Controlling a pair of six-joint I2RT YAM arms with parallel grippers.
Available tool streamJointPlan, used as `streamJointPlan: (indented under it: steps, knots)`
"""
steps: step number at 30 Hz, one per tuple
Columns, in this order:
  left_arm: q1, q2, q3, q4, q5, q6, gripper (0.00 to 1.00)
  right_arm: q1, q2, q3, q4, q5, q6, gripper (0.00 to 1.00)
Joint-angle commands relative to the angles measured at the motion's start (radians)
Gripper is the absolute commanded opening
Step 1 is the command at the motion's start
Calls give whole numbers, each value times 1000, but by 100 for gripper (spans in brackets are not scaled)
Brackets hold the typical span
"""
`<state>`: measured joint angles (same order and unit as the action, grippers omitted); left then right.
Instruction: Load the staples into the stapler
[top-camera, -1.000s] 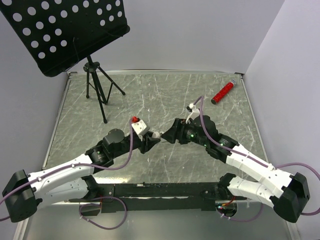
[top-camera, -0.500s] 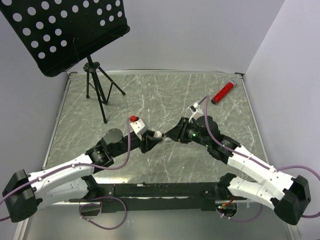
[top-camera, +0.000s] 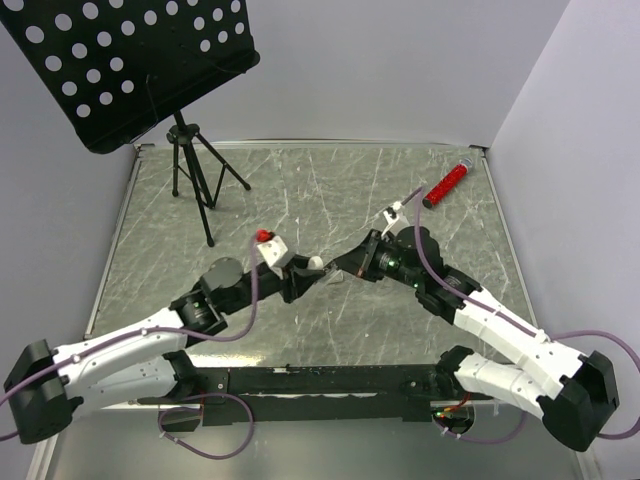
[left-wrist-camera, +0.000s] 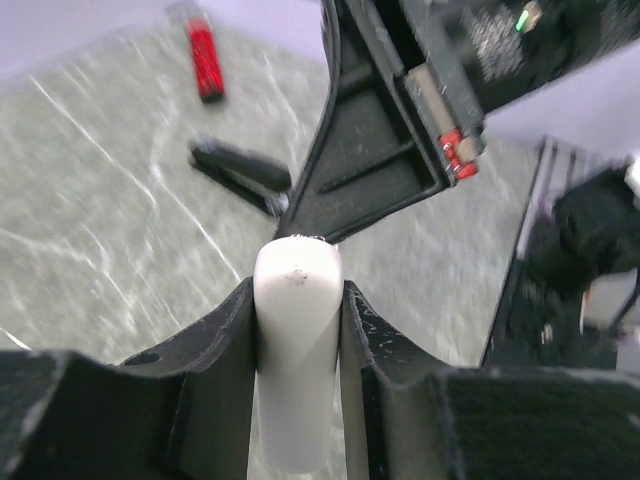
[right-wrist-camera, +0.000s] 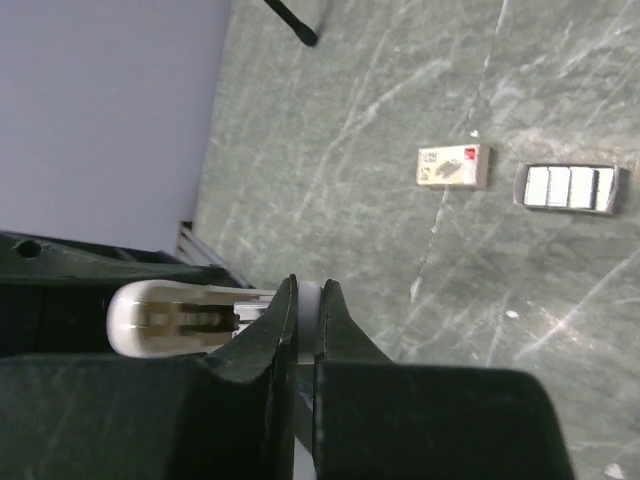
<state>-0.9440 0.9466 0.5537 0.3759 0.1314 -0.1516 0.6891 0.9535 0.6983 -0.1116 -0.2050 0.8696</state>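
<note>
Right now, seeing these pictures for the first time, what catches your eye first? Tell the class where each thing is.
The left claw and right claw meet over the middle of the table, both shut on one white bar. A big black perforated music stand looms at the far left corner. A red cylinder lies near the far right corner.

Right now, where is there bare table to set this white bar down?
Bare: the far middle of the table, between the tripod and the red cylinder. Crowded: the centre, where left gripper and right gripper both clamp the white bar.
</note>
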Motion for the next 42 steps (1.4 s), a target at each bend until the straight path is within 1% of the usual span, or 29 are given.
streamJointPlan:
  steps: [1, 5, 6, 9, 10, 11, 14, 15, 16, 18, 19, 22, 23, 24, 26, 28, 30, 31, 32, 33, 34, 35, 36, 37, 38, 39, 40, 41, 42]
  knots:
    - [-6, -126, -30, 156, -172, -15, 1, -86, -83, -48, 149, -100, 106, 0]
    - [-4, -242, -101, 169, -321, -74, 2, -184, -148, -92, 268, -146, 186, 0]
    - [-3, -261, -113, 170, -376, -92, 4, -195, -165, -111, 301, -158, 204, 0]
    - [-3, -327, -159, 175, -449, -172, 6, -224, -189, -152, 450, -168, 288, 0]
    - [-3, -341, -172, 173, -490, -219, 7, -232, -194, -163, 487, -166, 334, 0]
    - [-3, -367, -193, 169, -516, -248, 9, -235, -196, -172, 565, -163, 356, 0]
    - [-3, -411, -242, 164, -585, -368, 9, -240, -196, -192, 682, -151, 417, 0]
    - [-1, -420, -254, 159, -599, -402, 10, -241, -191, -197, 710, -148, 425, 0]
    - [-2, -427, -265, 153, -618, -466, 11, -241, -188, -198, 730, -146, 439, 0]
    - [-1, -445, -294, 123, -656, -529, 13, -241, -185, -206, 788, -132, 453, 0]
    - [-1, -457, -302, 110, -665, -589, 13, -243, -185, -210, 806, -125, 468, 0]
    - [-1, -476, -331, 97, -681, -670, 25, -243, -187, -214, 836, -105, 464, 0]
    - [-1, -476, -336, 92, -681, -689, 33, -244, -188, -212, 833, -105, 457, 0]
    - [-1, -477, -337, 95, -673, -707, 37, -243, -188, -211, 834, -105, 444, 0]
    - [-1, -465, -333, 92, -661, -720, 43, -243, -185, -212, 834, -105, 437, 0]
    - [-2, -454, -325, 93, -642, -726, 48, -243, -176, -197, 785, -123, 405, 0]
    - [-1, -448, -307, 92, -638, -723, 53, -240, -165, -195, 776, -134, 381, 0]
    - [-1, -440, -296, 72, -636, -721, 62, -237, -162, -195, 759, -134, 375, 0]
    - [1, -434, -273, 66, -633, -717, 68, -237, -160, -194, 738, -134, 365, 0]
    - [1, -431, -262, 60, -625, -697, 72, -237, -162, -191, 719, -128, 344, 0]
    - [1, -419, -252, 63, -592, -680, 79, -232, -162, -189, 705, -117, 329, 0]
    - [1, -410, -229, 66, -573, -659, 82, -230, -165, -186, 660, -113, 313, 0]
    - [1, -401, -213, 60, -558, -611, 84, -230, -167, -169, 624, -108, 281, 0]
    - [1, -373, -195, 48, -527, -586, 89, -229, -164, -158, 600, -106, 264, 0]
    - [-1, -359, -154, 26, -512, -556, 92, -229, -163, -148, 539, -106, 249, 0]
    - [1, -345, -132, 20, -488, -475, 95, -229, -157, -122, 506, -105, 209, 0]
    - [1, -313, -108, 9, -461, -427, 99, -227, -151, -103, 466, -108, 191, 0]
    - [1, -293, -53, -3, -405, -383, 99, -224, -138, -88, 422, -112, 172, 0]
    - [1, -273, -20, -46, -377, -297, 99, -221, -128, -63, 374, -120, 136, 0]
